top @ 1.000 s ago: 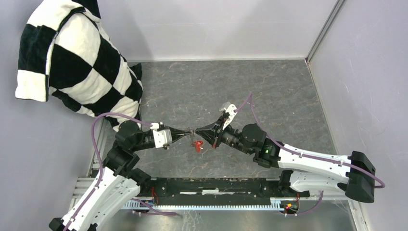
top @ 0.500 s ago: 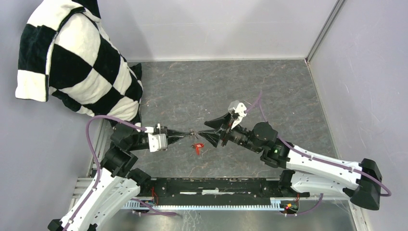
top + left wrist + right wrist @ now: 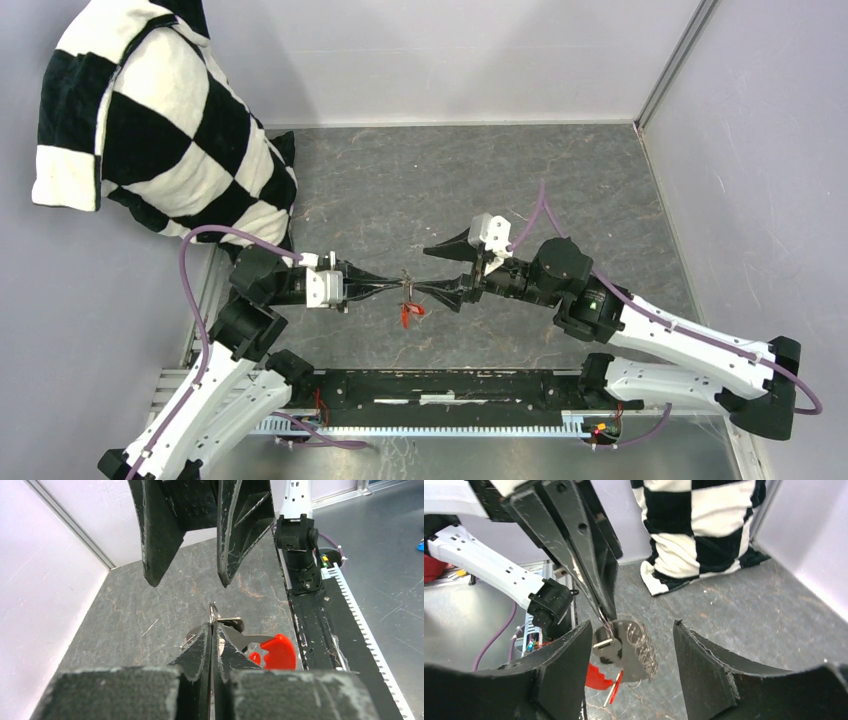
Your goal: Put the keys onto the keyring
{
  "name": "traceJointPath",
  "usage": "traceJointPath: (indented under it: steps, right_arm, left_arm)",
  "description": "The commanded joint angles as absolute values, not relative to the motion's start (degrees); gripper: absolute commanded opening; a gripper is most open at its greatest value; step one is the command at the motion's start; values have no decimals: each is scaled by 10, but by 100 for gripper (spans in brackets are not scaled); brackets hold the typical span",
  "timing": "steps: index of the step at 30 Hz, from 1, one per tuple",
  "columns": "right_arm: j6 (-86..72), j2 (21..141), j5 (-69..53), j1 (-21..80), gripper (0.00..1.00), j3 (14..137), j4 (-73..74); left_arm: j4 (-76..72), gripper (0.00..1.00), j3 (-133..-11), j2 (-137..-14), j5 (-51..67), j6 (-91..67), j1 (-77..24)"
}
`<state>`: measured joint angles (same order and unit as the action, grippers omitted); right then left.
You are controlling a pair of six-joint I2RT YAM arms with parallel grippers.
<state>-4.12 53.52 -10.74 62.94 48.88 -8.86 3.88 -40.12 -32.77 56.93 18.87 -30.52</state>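
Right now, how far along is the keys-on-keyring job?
Done: the keyring is off the table, with a red piece dangling beneath it. In hand: the left claw is shut on the ring, and the right claw is open, facing it. Left: threading. Whether any key is already on the ring, I cannot tell.

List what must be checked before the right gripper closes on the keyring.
1. Left gripper shut on the keyring: ok.
2. Right gripper open wide enough to take the ring: ok.
3. Keyring lies between the right gripper's fingers in the right wrist view: ok.
4. Red fob hangs below the grip, out of the closing path: ok.
5. Keys threaded on the ring: cannot tell. A dark key head sits against the bunched metal.
6. Exact spot where the right fingers would pinch: cannot tell.
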Motion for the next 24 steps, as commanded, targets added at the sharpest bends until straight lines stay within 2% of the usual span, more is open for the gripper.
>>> traceJointPath:
  steps: [1, 8, 13, 19, 24]
  right_arm:
    - [36, 550, -181, 628, 66, 541, -79]
    - [86, 578, -244, 627, 61, 579, -27]
    - [100, 581, -278, 620, 49, 580, -14]
    - [94, 577, -294, 612, 28, 575, -27]
    - [82, 584, -303, 611, 29, 573, -42]
  left_arm:
    - [3, 2, -434, -333, 606, 152, -307]
    - [11, 2, -442, -339, 620, 149, -307]
    - [15, 2, -446, -342, 627, 146, -307]
    - [18, 2, -451, -345, 633, 144, -307]
    - [22, 2, -453, -347, 638, 144, -307]
